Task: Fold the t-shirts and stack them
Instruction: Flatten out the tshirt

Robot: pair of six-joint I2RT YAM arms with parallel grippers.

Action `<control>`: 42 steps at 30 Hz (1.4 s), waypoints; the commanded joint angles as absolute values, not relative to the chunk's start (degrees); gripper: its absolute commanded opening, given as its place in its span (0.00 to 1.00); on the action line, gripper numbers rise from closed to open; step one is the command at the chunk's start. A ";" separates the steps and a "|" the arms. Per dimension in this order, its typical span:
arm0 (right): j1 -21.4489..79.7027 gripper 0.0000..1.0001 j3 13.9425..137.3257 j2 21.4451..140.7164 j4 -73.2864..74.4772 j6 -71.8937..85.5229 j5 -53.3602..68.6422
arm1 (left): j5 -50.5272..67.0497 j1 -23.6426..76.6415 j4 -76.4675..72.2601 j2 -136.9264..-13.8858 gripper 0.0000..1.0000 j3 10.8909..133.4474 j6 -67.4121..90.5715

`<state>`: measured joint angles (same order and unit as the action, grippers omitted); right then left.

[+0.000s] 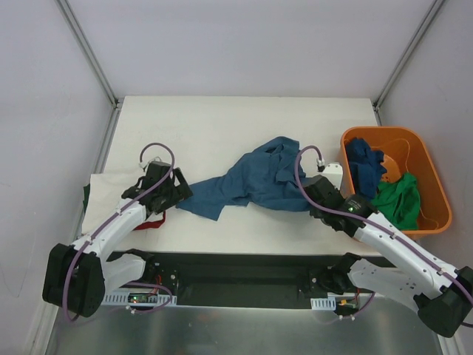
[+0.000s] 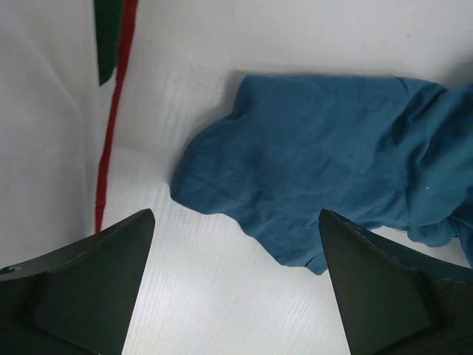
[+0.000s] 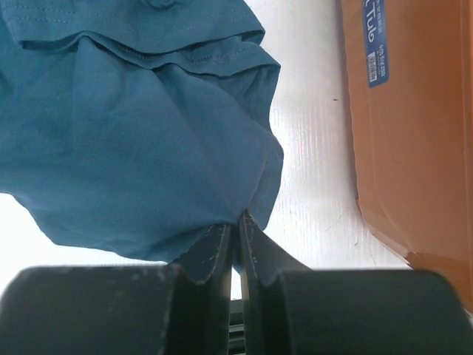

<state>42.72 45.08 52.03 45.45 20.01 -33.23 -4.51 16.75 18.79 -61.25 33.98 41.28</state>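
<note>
Right gripper [image 3: 236, 219] pinched shut on the blue t-shirt [image 1: 251, 181] at its 3 o'clock hem — left gripper [image 2: 235, 216] hovered wide open at the 9 o'clock end, likely to spread it flat.

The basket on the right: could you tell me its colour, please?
The basket is orange, shown best in the top external view.

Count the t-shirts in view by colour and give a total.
Blue: 2 (blue t-shirt on the table, dark blue t-shirt in the orange basket)
Green: 2 (green t-shirt in the basket, green edge under the white t-shirt)
White: 1 (at the left)
Red: 1 (red t-shirt beneath it)
Total: 6
</note>
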 commanded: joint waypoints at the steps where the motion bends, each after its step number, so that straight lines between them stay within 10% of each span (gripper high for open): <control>1: 42.45 0.08 44.56 52.11 45.00 18.72 -33.84 | -1.94 18.72 15.74 -64.42 0.92 35.95 42.36; 26: 41.84 0.09 42.98 52.82 44.21 17.49 -31.91 | -8.26 19.25 15.38 -84.18 0.35 41.57 40.88; 29: 41.75 0.09 43.07 52.56 44.21 17.23 -32.34 | -8.00 19.25 15.38 -86.47 0.00 43.68 39.56; 42: 41.57 0.08 58.61 47.47 48.52 11.17 -39.46 | -13.00 19.25 15.38 -53.64 0.00 50.78 36.57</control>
<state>41.87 50.50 51.44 47.24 14.33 -34.33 -8.47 18.81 16.56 -66.08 44.58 39.03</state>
